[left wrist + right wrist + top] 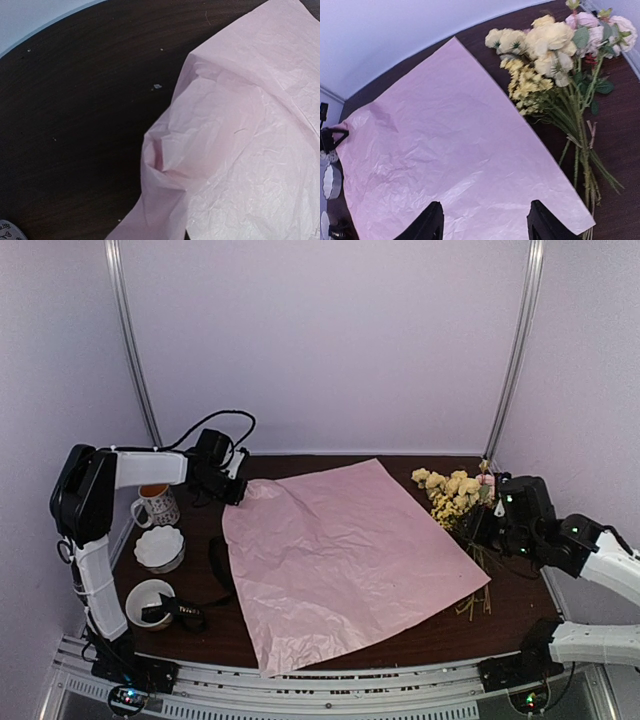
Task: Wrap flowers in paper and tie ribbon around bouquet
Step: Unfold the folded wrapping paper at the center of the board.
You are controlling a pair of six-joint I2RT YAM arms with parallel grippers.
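Lying spread mid-frame: crinkled lilac paper sheet (340, 550).
Right gripper (486, 206) is hanging, fingers apart, beside long-stemmed yellow-cream flowers (545, 45); left gripper (234, 489) is sitting, fingers together, at its upper-left corner.

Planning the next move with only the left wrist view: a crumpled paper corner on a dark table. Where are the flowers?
Observer: Not on the sheet yet. The flowers lie on the table just off the right edge of the paper, blooms at the far end and stems pointing back toward the arms.
Operator: Does the right arm have them?
Observer: No. The right gripper is open with nothing between its fingers. It sits close beside the stems.
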